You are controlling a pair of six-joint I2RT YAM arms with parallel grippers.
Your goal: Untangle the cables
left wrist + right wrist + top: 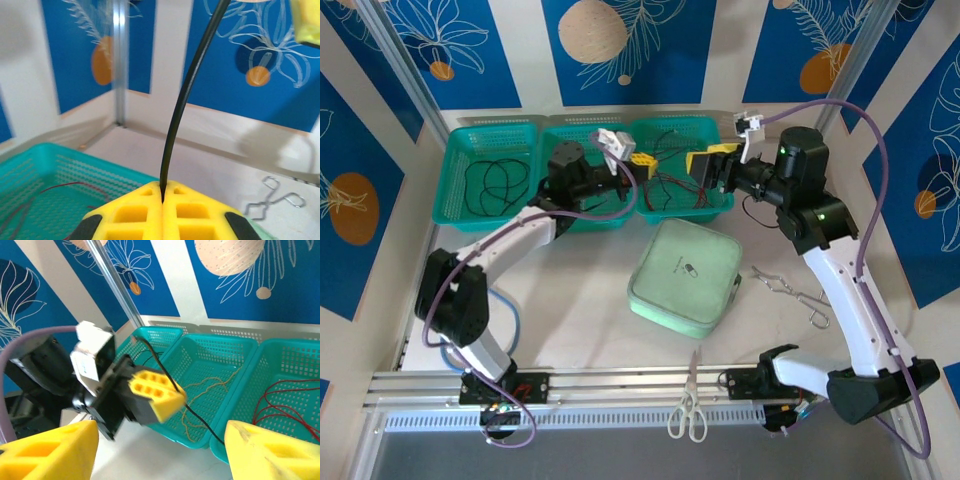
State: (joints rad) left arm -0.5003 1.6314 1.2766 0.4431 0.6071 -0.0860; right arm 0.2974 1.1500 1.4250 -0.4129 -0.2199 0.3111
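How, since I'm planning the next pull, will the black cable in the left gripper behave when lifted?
Probably bendy yet springy: the black cable arcs up from the shut left gripper instead of hanging limp. Likely light, being so thin. It may slip through the narrow pinch.

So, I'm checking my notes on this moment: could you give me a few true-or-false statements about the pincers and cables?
1. The left pincer is shut on a black cable. True.
2. The right pincer is shut. False: it is open, its fingers wide apart.
3. Red cables lie in a basket. True.
4. The scissors lie on the pouch. False: they lie apart from it, at the table's near edge.
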